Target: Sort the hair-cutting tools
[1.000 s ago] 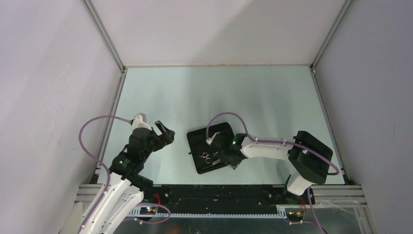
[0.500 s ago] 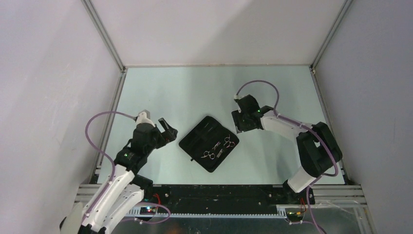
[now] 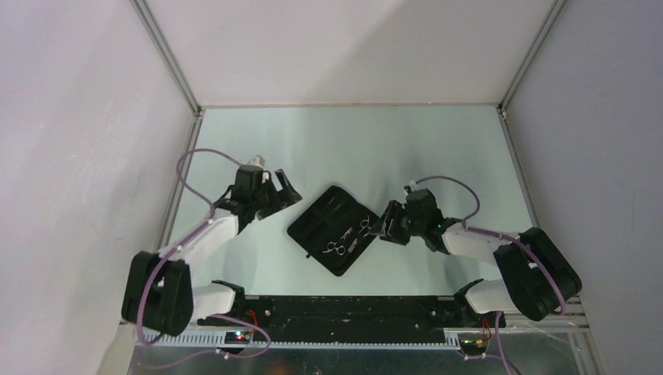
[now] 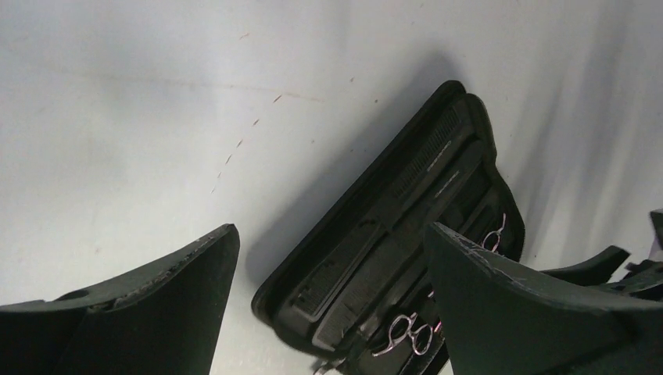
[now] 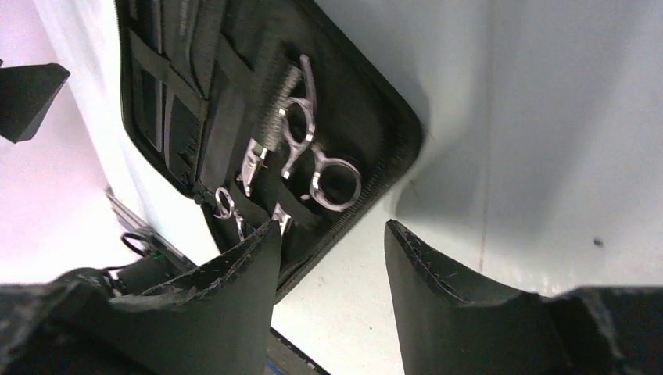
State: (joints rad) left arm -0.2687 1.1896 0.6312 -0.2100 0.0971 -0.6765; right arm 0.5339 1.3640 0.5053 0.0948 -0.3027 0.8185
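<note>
A black zip case [image 3: 317, 226] lies open in the middle of the table. Two silver scissors, one [image 3: 365, 226] near its right corner and one [image 3: 335, 249] near its front, sit inside. A black comb-like tool [image 4: 428, 152] lies in its far half. My left gripper [image 3: 286, 191] is open and empty just left of the case; the case [image 4: 367, 187] and scissors [image 4: 406, 336] show between its fingers. My right gripper [image 3: 382, 227] is open and empty at the case's right corner. Its view shows the scissors [image 5: 313, 148], [image 5: 227, 207] and the case edge [image 5: 383, 109].
Grey walls with metal frame rails enclose the table on the left [image 3: 181, 168], back and right [image 3: 520, 172]. The black base rail [image 3: 344, 308] runs along the near edge.
The case was turned a second ago and has lain still since. My left arm reached forward toward its left side. My right gripper came down from behind the case to its right corner.
</note>
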